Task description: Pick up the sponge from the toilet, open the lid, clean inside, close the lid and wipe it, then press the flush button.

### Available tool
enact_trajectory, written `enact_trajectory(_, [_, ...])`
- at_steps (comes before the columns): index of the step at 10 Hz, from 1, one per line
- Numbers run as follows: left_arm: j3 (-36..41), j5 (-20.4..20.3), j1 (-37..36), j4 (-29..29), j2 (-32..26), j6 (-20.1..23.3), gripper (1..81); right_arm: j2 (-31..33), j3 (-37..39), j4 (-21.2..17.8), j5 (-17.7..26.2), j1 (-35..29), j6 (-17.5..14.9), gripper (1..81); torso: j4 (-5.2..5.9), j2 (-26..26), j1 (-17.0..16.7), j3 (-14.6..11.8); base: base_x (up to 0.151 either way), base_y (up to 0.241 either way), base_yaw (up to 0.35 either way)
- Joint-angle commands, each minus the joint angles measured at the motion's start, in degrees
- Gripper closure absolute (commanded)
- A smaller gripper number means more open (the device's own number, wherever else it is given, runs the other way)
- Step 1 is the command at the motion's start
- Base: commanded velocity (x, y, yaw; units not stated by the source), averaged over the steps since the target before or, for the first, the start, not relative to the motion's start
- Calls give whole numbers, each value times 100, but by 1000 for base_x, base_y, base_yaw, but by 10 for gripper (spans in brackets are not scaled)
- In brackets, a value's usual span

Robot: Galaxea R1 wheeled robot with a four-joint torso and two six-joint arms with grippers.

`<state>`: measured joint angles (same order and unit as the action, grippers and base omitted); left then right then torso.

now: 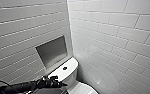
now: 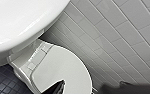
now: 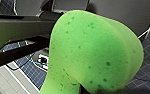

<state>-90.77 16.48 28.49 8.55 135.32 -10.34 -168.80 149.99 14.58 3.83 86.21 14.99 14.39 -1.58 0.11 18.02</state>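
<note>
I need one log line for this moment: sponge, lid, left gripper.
sponge: held in right gripper, above floor | lid: closed | left gripper: open, near tank top, apart from flush button

Free air above flush button (image 1: 65, 68); tiled walls (image 1: 111, 37) close alongside.

Even, bright light fills the room; the tank top (image 1: 66, 68) shines white without hard glare. The wall tiles (image 1: 116, 37) right of it carry a soft sheen, and the niche (image 1: 52, 51) above it sits in grey shade. My head view is nearly colourless, its tile lines bowing near the edges. In my left wrist view a pale streak of glare runs along the tank top's edge, with shadow beneath it beside the evenly lit lid (image 2: 63, 67). At my right wrist the sponge (image 3: 96, 50) glows vivid green, close and blurred.
</note>
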Motion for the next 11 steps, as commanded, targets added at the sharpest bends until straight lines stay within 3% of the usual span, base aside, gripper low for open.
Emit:
enact_trajectory(1, [33,426,-1516,763,-232,-3,10,2,-68,-52,364,-82,-5,811,0,0,0,428,0,0,0])
enact_trajectory(2, [-176,435,-1700,911,-154,-3,10,2,-68,-61,364,-82,-5,811,0,2,2,623,0,0,0])
enact_trajectory(4, [-484,477,-2069,1087,47,-3,10,-6,-68,-61,364,-82,-5,811,0,5,5,496,0,0,0])
enact_trajectory(7, [-1179,567,-2351,1167,514,-12,10,-7,-147,-52,364,-73,-14,811,0,9,9,607,0,0,0])
enact_trajectory(10, [-1952,804,-2570,1159,1041,-21,10,-16,-287,-34,364,-90,-23,811,0,9,9,1084,0,0,0])
enact_trajectory(11, [-2119,813,-2738,1167,1147,-21,10,-15,-331,-25,364,-90,-31,811,0,9,9,833,0,0,0])
